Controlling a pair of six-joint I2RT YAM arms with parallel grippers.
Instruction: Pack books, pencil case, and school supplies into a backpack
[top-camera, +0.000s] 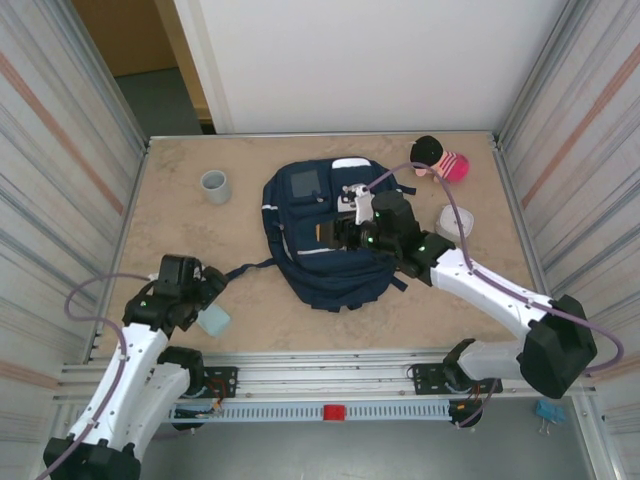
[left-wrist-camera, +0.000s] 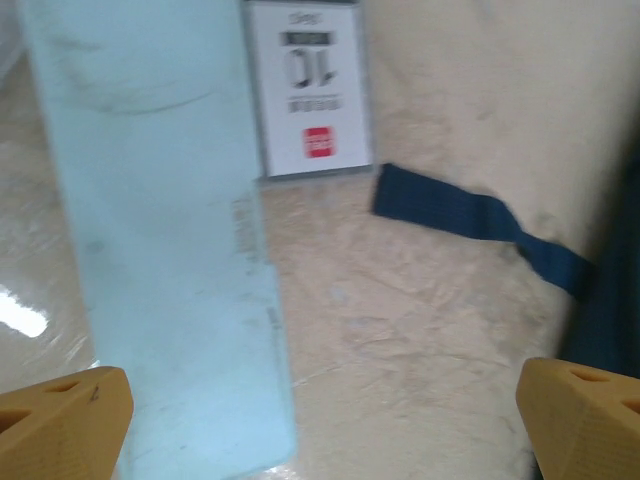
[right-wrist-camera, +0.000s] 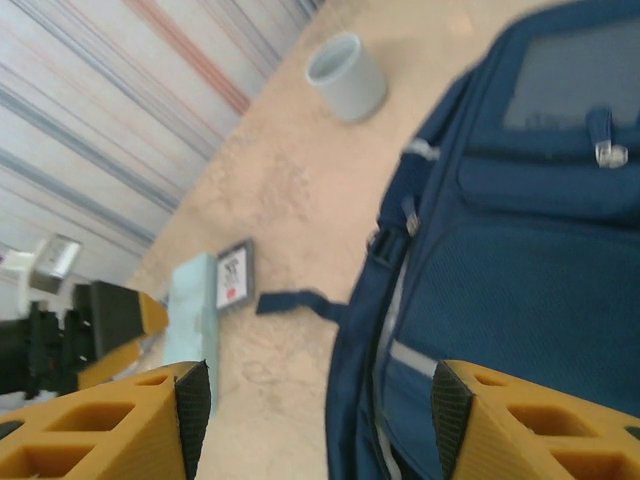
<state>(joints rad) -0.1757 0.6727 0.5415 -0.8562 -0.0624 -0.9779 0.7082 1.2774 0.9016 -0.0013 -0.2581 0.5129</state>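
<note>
Noted from beside the rig: the navy backpack (top-camera: 330, 262) lies flat at the centre of the counter (top-camera: 270, 320), front pocket up, and one loose blue strap (left-wrist-camera: 470, 215) trails off toward 8 o'clock. The pale teal pencil case (top-camera: 213, 320) lies on the counter at 8 o'clock from the backpack, close to the near edge, apart from the bag. A small white printed card (left-wrist-camera: 305, 90) with a red square sits against its far end. The left hand (top-camera: 212, 292) hangs just above the pencil case with its orange fingers (left-wrist-camera: 60, 420) spread wide and gripping nothing; the case lies toward one finger, the strap toward the other. The right hand (top-camera: 332, 232) is over the middle of the backpack, fingers likewise apart and empty. A grey cup (top-camera: 215, 186) stands upright at 10 o'clock. A pink-and-black soft item (top-camera: 440, 160) lies at 2 o'clock, and a white round container (top-camera: 455, 222) at 3 o'clock, both clear of the bag.
</note>
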